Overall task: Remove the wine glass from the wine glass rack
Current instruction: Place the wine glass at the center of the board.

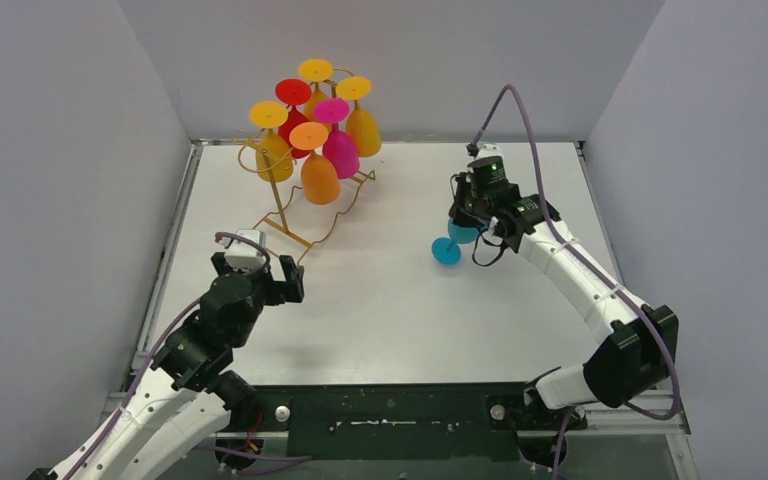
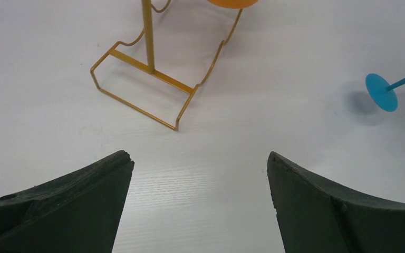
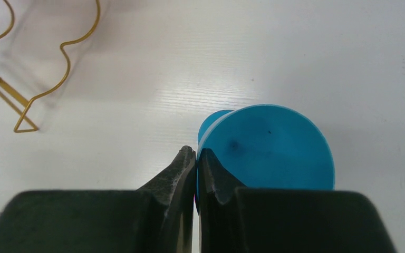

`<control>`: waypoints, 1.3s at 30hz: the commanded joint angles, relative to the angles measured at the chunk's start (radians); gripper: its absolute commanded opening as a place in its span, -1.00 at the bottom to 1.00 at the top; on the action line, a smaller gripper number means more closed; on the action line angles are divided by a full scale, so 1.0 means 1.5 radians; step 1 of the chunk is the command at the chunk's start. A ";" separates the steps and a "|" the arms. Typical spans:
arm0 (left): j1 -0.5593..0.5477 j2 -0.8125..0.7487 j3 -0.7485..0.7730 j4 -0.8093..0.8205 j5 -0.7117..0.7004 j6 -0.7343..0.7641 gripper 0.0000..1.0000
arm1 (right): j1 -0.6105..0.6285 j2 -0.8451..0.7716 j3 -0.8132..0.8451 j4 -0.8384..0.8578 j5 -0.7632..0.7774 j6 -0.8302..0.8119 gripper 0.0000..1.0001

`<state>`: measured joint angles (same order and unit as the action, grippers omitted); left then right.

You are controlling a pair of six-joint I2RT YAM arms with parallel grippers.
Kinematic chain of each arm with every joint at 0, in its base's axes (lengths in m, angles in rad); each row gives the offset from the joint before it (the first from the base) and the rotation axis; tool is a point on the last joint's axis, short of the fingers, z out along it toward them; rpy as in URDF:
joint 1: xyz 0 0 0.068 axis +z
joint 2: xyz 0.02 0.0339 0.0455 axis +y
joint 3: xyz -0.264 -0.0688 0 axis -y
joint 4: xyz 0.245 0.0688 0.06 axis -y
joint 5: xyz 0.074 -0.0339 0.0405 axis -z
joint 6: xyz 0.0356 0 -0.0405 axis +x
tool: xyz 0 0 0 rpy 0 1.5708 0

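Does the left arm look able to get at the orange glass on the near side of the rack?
Probably yes. The left gripper stands open and empty, facing the wine glass rack with nothing between, and the orange glass hangs outermost on its near side.

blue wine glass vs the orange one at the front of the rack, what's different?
Place: the blue wine glass is off the wine glass rack, to its right; the orange wine glass hangs on it.
Pose: blue is tilted, foot lowest; orange hangs upside down, foot up and bowl down.
Grip: the right gripper is shut on blue's rim; nothing touches orange.
Shared: the same stemmed shape, each in one solid colour.
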<state>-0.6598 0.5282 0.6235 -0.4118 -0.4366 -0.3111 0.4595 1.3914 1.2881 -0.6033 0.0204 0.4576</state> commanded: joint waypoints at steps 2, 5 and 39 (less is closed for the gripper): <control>0.005 -0.019 0.012 -0.034 -0.127 -0.033 0.95 | 0.009 0.086 0.072 0.044 0.065 0.005 -1.00; 0.006 -0.047 0.006 -0.037 -0.170 -0.051 0.95 | 0.014 0.138 0.111 0.035 0.087 0.000 -1.00; 0.010 -0.049 0.008 -0.062 -0.248 -0.069 0.95 | 0.077 0.389 0.374 -0.047 0.120 -0.088 -0.64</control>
<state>-0.6506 0.4591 0.6235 -0.5205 -0.7864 -0.4076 0.5720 1.9823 1.7885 -0.6640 0.1783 0.3477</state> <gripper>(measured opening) 0.974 0.143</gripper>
